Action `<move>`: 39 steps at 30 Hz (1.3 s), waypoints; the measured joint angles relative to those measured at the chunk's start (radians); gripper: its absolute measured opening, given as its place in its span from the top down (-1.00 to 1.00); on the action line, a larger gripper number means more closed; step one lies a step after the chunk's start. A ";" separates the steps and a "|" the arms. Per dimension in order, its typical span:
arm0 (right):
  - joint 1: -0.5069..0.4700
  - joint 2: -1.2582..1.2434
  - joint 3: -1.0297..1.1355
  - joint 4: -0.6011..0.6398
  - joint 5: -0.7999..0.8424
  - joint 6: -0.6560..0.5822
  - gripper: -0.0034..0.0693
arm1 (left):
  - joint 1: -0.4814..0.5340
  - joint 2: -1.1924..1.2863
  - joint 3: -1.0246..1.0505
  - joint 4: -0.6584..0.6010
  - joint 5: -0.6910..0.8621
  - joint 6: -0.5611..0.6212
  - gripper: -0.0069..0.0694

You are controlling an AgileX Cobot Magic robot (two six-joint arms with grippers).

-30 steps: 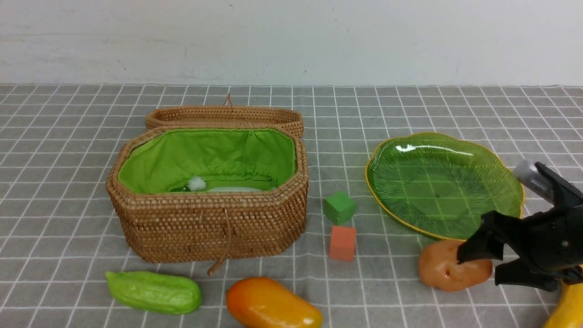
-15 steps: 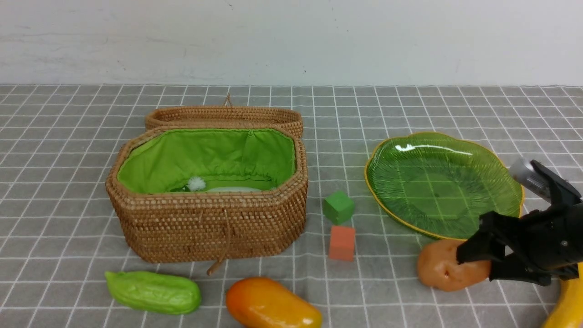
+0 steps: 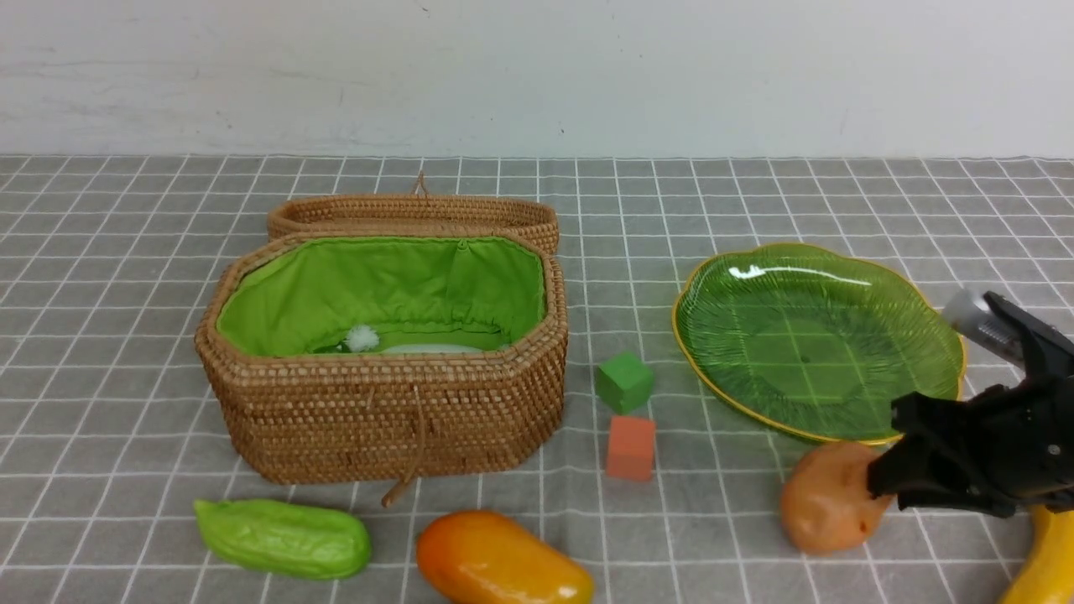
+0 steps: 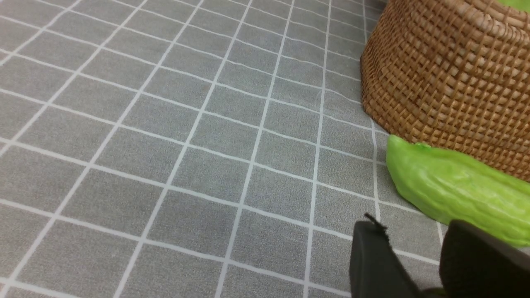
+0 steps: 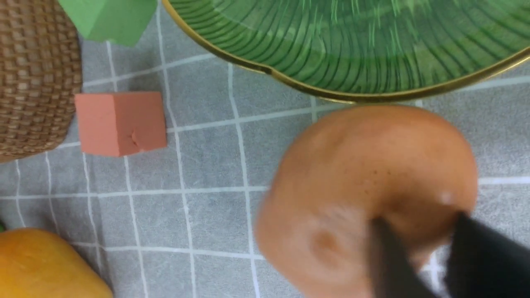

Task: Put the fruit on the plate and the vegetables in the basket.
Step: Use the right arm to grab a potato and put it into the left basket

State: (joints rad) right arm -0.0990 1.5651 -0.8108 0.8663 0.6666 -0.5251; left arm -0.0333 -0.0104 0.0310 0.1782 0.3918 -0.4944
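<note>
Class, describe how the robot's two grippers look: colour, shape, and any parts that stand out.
The right gripper is matte black with two flat, angular fingers; a silver-grey cylinder sticks out behind it. The left gripper shows only two matte black, blunt fingers. No markings or cables are visible.

The front camera is looking forward and slightly down over the whole tabletop (image 3: 126,335) from the robot's side, while each wrist camera is viewing at close range, the left sharing the basket (image 3: 386,419) and gourd (image 3: 283,538), the right the plate (image 3: 696,369) and potato (image 3: 826,503).
</note>
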 joint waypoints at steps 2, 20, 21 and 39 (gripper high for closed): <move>0.000 -0.013 0.000 -0.003 0.003 0.003 0.81 | 0.000 0.000 0.000 0.000 0.000 0.000 0.19; 0.138 -0.284 0.001 -0.257 0.067 0.089 -0.70 | 0.000 0.000 0.000 0.000 0.000 0.000 0.19; 0.167 -0.284 -0.001 -0.282 0.080 0.124 -0.82 | 0.000 0.000 0.000 0.000 0.000 0.000 0.19; 0.277 0.004 -0.124 -0.533 0.019 0.647 -0.89 | 0.000 0.000 0.000 0.000 0.000 0.000 0.19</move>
State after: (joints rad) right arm 0.1784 1.5694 -0.9345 0.3338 0.6852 0.1224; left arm -0.0333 -0.0104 0.0310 0.1782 0.3918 -0.4944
